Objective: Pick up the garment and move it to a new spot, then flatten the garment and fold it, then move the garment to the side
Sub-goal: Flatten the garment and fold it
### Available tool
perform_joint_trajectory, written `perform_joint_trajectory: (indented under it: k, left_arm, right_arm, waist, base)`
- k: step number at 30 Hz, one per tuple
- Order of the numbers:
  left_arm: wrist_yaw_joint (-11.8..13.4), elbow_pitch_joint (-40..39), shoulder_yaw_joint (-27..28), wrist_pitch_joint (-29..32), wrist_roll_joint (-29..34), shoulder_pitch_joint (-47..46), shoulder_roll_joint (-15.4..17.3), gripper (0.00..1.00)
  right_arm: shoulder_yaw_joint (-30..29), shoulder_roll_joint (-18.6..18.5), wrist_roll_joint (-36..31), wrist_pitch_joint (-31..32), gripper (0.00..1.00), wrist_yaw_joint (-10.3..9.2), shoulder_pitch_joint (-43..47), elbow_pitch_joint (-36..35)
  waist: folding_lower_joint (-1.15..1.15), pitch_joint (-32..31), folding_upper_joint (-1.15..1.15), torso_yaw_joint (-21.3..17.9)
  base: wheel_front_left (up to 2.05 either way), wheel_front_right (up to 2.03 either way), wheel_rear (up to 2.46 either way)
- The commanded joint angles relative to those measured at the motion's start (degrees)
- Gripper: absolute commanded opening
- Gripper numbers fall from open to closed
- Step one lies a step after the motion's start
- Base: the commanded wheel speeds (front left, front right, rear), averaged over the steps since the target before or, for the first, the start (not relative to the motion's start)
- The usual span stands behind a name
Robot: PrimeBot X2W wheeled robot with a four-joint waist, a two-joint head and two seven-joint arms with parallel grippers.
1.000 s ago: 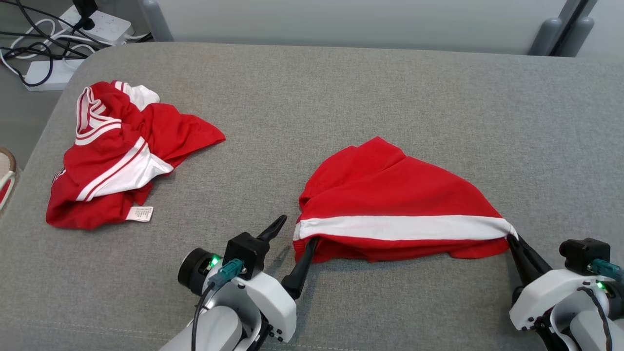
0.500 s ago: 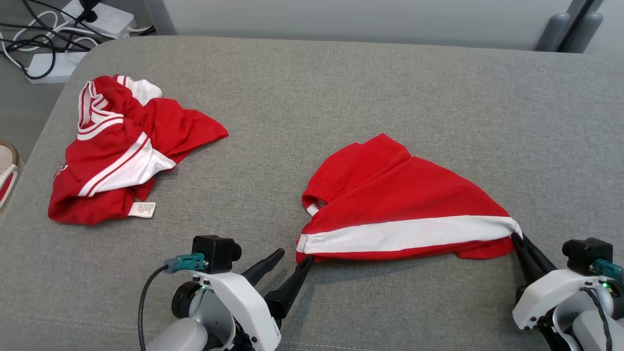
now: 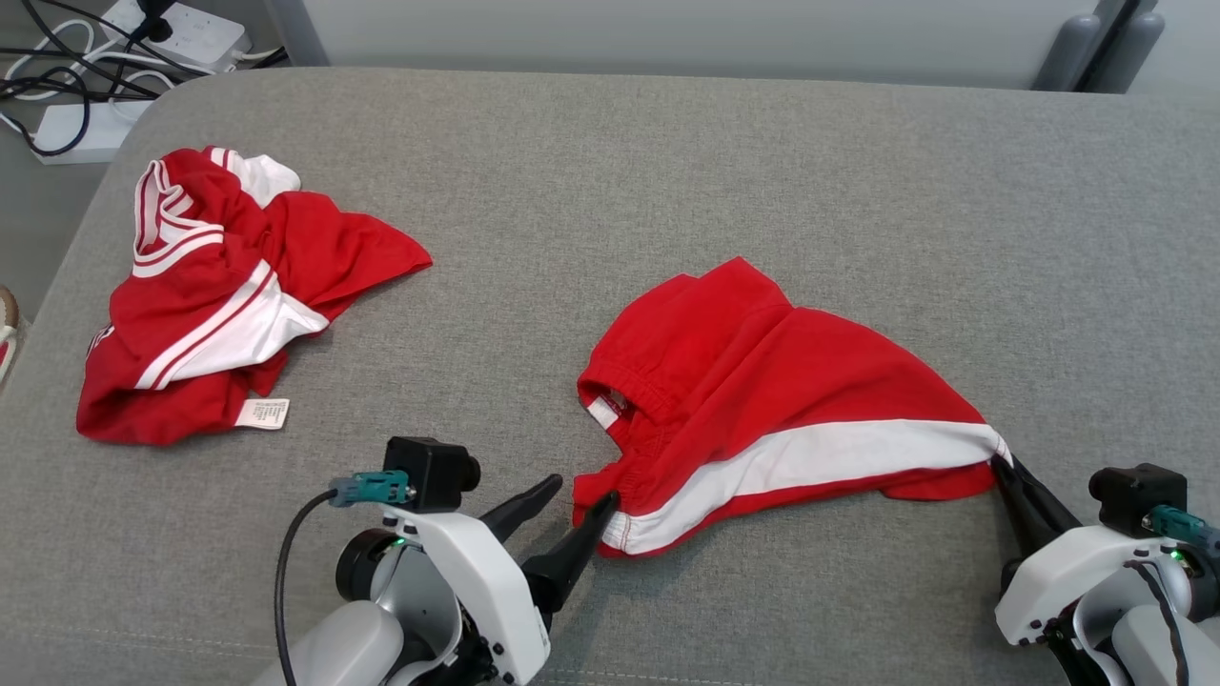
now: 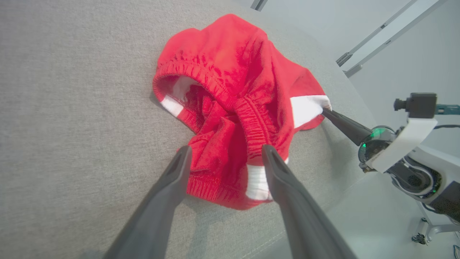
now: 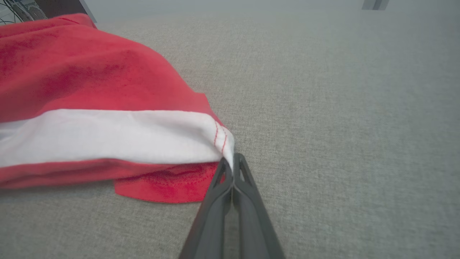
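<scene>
The garment (image 3: 762, 391) is a pair of red shorts with a white side stripe, lying rumpled on the grey cushion (image 3: 667, 191) right of centre. Its elastic waistband (image 4: 215, 86) gapes toward my left side. My right gripper (image 3: 999, 465) is shut on the garment's right corner, where the white stripe ends (image 5: 215, 136). My left gripper (image 3: 581, 491) is open at the garment's near left hem; in the left wrist view its fingers (image 4: 179, 169) straddle the bunched hem (image 4: 222, 172) without closing on it.
A second crumpled red and white garment (image 3: 219, 295) with a white label lies at the cushion's left. Power strips and cables (image 3: 86, 67) lie on the floor beyond the back left corner. A shoe (image 3: 6, 333) shows at the left edge.
My left gripper has turned. The garment's left end has sagged onto the cushion and the waistband has fallen open. The right gripper keeps its grip. The camera has shifted slightly.
</scene>
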Motion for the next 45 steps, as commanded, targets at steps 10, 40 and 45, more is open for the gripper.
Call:
perform_joint_trajectory:
  k: [10,40,45]
  left_arm:
    - [-2.23,-2.57,-1.13,3.16,-0.38,-2.0,1.82,1.0]
    - [-4.92,-0.5,-4.38,2.38,0.76,-2.01,0.3,0.0]
    - [-5.06,-2.0,-2.78,-0.46,1.51,-2.39,1.08,0.0]
  right_arm:
    - [0.69,-0.99,-0.05,-0.84,0.0,0.24,-1.06,-1.39]
    - [2.52,-2.14,0.86,-0.84,0.0,0.24,-1.08,-1.44]
    - [1.81,-2.6,0.68,-0.84,0.0,0.24,-1.33,-2.19]
  waist:
    - [0.0,0.69,0.0,-0.63]
    - [0.0,0.36,0.0,-2.01]
    - [0.0,0.05,0.0,-1.98]
  base:
    - [0.0,0.0,0.0]
    - [0.0,0.0,0.0]
    - [0.0,0.0,0.0]
